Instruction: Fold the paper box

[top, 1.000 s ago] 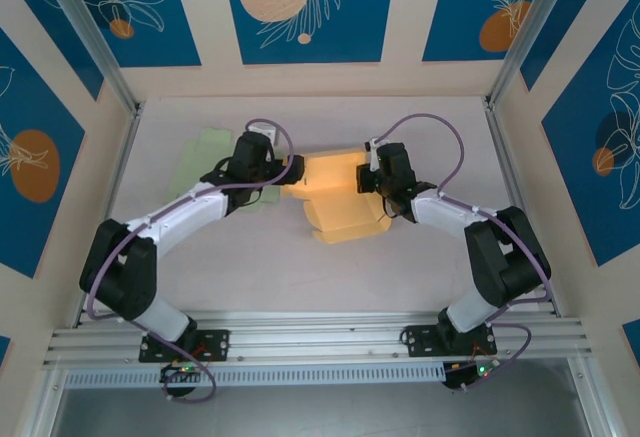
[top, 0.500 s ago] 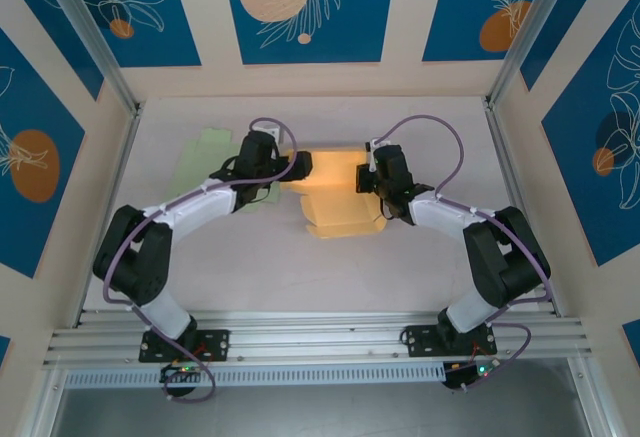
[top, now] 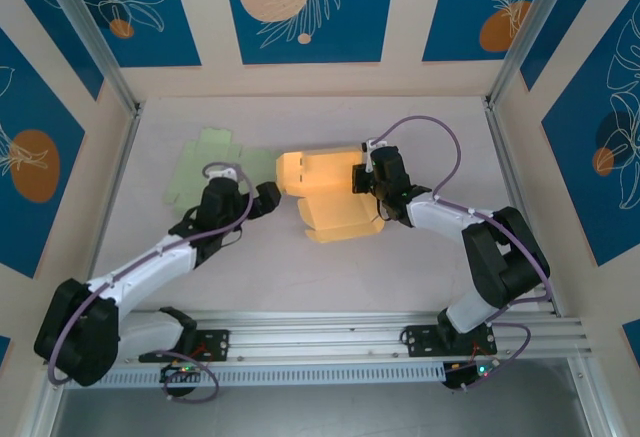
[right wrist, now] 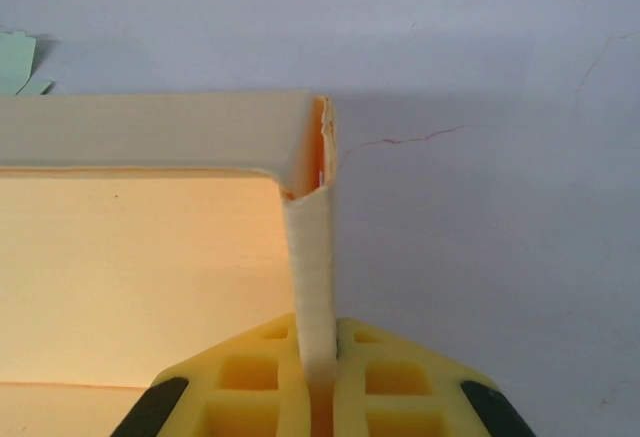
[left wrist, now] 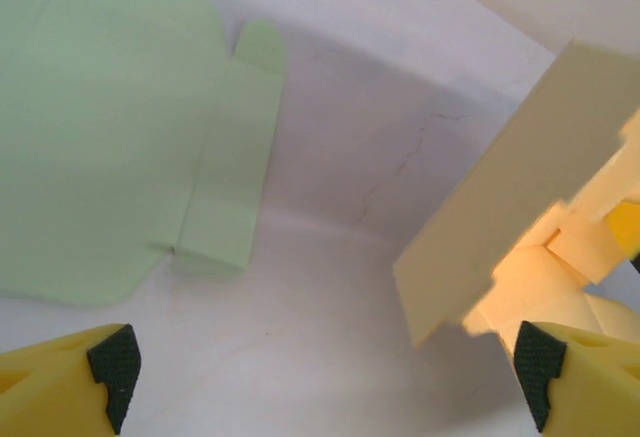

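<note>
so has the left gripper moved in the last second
Yes: the left gripper has drawn back off the yellow box, toward the near rail, now open.

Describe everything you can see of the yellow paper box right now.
The yellow paper box is pale yellow card, half folded: its far and left walls stand up, while the near flaps lie flat on the table. It sits mid-table with its inside open upward. The right claw is shut on a thin upright wall, just below a folded corner. The left claw hangs open beside the box, not touching it.
</note>
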### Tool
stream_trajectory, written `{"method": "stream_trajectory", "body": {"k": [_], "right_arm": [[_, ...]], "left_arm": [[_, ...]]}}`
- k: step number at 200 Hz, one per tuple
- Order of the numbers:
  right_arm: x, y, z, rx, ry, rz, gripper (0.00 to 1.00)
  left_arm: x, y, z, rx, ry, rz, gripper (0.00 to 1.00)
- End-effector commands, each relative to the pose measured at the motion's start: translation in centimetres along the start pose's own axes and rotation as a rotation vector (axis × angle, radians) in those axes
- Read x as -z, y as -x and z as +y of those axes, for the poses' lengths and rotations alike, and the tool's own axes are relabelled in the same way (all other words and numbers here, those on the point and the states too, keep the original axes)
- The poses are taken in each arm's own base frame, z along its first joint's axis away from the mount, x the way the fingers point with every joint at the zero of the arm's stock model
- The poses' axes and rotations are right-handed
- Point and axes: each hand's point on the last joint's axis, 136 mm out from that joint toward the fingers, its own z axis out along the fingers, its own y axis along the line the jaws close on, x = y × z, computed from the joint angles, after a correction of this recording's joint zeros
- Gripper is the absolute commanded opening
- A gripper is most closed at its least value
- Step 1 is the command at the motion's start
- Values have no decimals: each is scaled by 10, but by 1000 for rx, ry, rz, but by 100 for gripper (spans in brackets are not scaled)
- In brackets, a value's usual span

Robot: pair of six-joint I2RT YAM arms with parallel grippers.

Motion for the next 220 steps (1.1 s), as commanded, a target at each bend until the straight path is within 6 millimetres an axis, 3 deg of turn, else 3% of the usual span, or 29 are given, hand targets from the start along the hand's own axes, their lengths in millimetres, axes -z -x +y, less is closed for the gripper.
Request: {"method": "stream_trajectory", "body": {"k": [1,49,83,126,172,220], "right_arm": [[11,16,4,2,3,-70,0],[16,14,4,10,-9,-79,0],[22,15,5,14,-11,-94,0],[26,16,4,13,-16,-102,0],[24,15,5,13,-14,-101,0],[20,11,1,11,-32,-89,0]], "left_arm": [[3,-3,-29,113,-145,-8,94],[-11,-15,-86,105,-297,-15,100],[-29,-16,-113,76,-343,-25,100],[-31,-5,-126,74,-377,-70,100],[-26,3,-136,72,-406,-91,89],[-15,8,-139,85,-431,-113,88]]}}
